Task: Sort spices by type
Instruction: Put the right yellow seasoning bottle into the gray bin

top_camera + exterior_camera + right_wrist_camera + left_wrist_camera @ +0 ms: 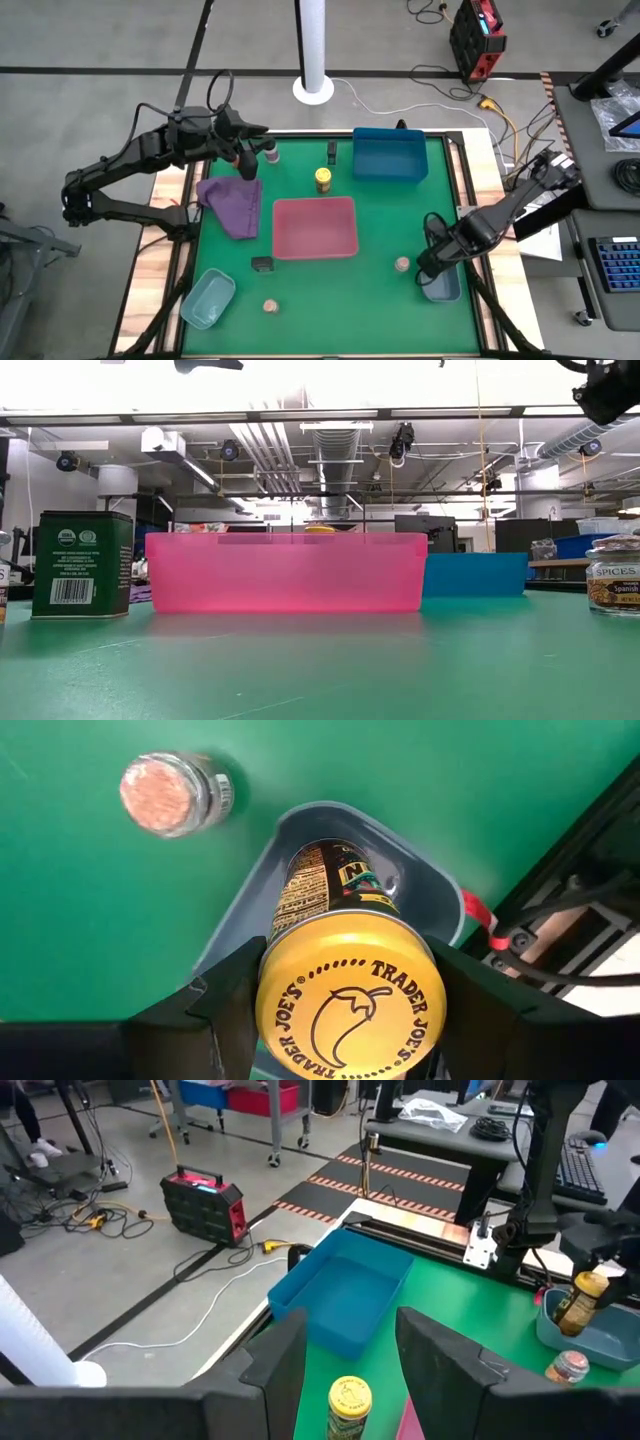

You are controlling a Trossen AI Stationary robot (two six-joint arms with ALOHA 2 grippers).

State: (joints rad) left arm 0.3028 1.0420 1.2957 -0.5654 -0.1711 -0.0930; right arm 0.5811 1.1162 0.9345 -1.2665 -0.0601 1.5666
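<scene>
right gripper clamped on the yellow-capped jar over the grey tray. stiff, light, probably slick; you should keep hold just under the cap. left gripper hangs apart, empty.

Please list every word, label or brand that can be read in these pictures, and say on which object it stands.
"TRADER JOE'S", twice around a chilli sign: yellow cap of the jar in the right gripper.
"SPICES" and "Spanish": label of the jar at the low view's right edge.
Green tin: barcode and print, too small to read.
</scene>
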